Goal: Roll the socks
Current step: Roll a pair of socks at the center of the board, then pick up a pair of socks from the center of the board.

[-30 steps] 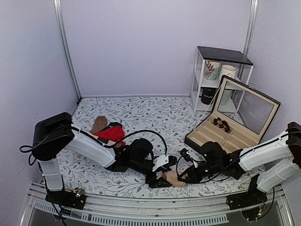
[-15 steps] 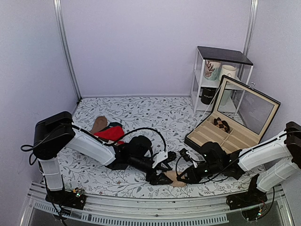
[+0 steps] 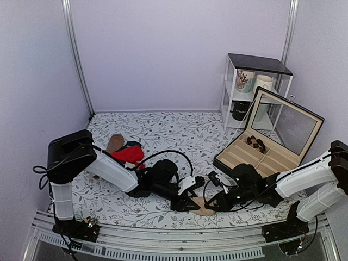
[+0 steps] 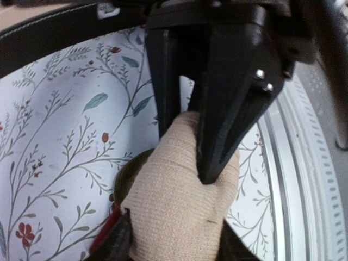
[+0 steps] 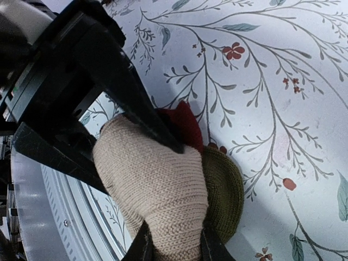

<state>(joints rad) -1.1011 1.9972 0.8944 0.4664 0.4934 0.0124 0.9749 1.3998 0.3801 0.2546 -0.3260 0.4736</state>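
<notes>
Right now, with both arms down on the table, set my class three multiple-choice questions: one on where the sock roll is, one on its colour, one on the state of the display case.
1. Where is the sock roll?
A. near the front edge of the table, between the left gripper and the right gripper
B. at the far edge
C. lifted in the air

2. Its outer knit is:
A. blue
B. white
C. tan-beige

3. The lid of the display case is:
A. shut
B. raised
C. taken off

Answers: 1 A, the top view shows it between both sets of fingertips; 2 C, both wrist views show tan knit; 3 B, the lid stands up behind the tray.
</notes>
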